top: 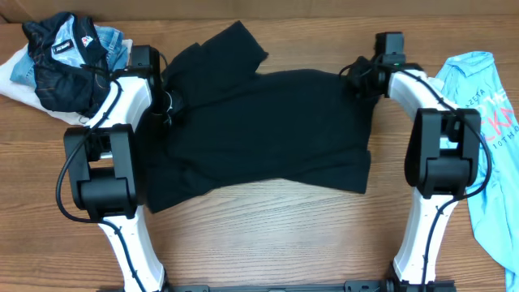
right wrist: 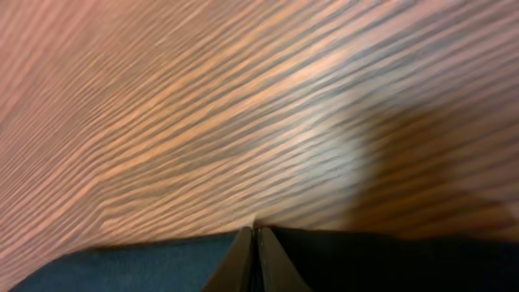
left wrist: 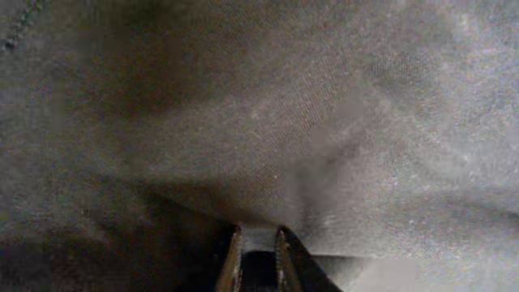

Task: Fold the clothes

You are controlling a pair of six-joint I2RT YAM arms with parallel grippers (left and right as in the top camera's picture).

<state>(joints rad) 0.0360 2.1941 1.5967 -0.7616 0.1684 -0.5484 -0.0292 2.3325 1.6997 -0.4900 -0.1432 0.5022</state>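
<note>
Black T-shirt spread rumpled across the middle of the wooden table, long axis left to right in the overhead frame. One sleeve poking toward upper centre, so probably collar end left, hem right. Left gripper over the shirt's upper-left part, right gripper at its upper-right corner. Likely smoothing before a fold: best to draw both ends apart evenly, low over the wood, without twisting.

From the left wrist: nothing but dark cloth; fingers a narrow slit apart, whether nipping fabric cannot tell.

From the right wrist: fingers pressed together at the shirt's edge, apparently pinching it, bare wood beyond.
</note>
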